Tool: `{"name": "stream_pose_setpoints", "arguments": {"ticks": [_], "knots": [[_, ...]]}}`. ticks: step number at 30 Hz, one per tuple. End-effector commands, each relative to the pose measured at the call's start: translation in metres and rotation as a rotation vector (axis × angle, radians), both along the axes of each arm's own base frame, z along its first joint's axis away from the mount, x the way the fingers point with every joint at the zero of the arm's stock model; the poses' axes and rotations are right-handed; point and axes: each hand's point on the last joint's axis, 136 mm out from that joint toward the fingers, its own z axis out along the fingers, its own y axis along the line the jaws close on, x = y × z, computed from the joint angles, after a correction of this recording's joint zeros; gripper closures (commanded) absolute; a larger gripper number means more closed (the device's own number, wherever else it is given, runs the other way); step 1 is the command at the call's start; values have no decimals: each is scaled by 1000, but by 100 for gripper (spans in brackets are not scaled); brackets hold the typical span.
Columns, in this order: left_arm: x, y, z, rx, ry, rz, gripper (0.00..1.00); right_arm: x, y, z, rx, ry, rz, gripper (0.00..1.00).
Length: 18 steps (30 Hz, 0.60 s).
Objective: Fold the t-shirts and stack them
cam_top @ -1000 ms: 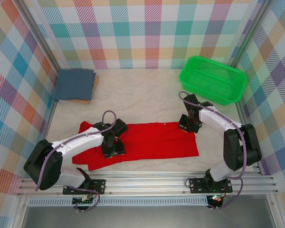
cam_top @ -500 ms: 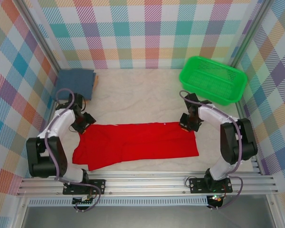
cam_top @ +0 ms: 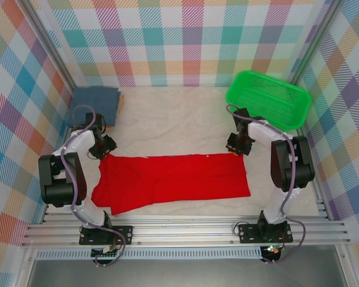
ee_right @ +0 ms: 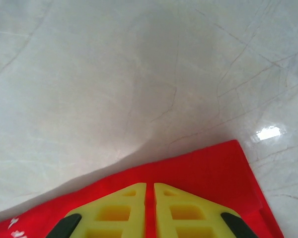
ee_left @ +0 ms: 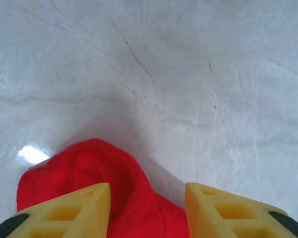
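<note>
The red t-shirt (cam_top: 173, 179) lies spread flat across the middle of the table. At its far left corner is my left gripper (cam_top: 105, 147). In the left wrist view that gripper (ee_left: 146, 191) has its yellow fingers (ee_left: 74, 210) apart, and a raised bunch of the red t-shirt (ee_left: 97, 166) lies between them, not pinched. My right gripper (cam_top: 237, 147) sits at the shirt's far right corner. In the right wrist view it (ee_right: 150, 186) is slightly open above the red t-shirt, a thin red strip showing between the pads. The slate-blue t-shirt (cam_top: 94, 104) lies folded at the back left.
A green mesh basket (cam_top: 268, 98) stands at the back right, close behind the right arm. The blue t-shirt rests on a tan folded piece (cam_top: 116, 113). Checked walls close in both sides and the back. Bare white tabletop (cam_top: 173, 128) lies beyond the red shirt.
My left arm has swung from the middle of the red shirt out to its far left corner, and its jaws have narrowed. The right gripper has shifted slightly toward the back.
</note>
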Motion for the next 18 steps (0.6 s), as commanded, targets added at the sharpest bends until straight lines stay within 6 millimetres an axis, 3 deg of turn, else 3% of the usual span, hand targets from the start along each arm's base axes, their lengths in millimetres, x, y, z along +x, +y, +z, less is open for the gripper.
{"name": "stream_pose_setpoints", "arguments": {"ticks": [1, 7, 11, 18], "knots": [[7, 5, -8, 3, -4, -17, 65, -3, -15, -4, -78, 53, -13, 88], [8, 6, -13, 9, 2, -21, 79, -8, -26, -12, -125, 75, -19, 87], [7, 8, -15, 22, 18, -28, 99, -6, -27, -16, -134, 75, -6, 87], [12, 30, 4, 8, -21, 59, 100, -6, -33, -24, -177, 112, 21, 86]]}}
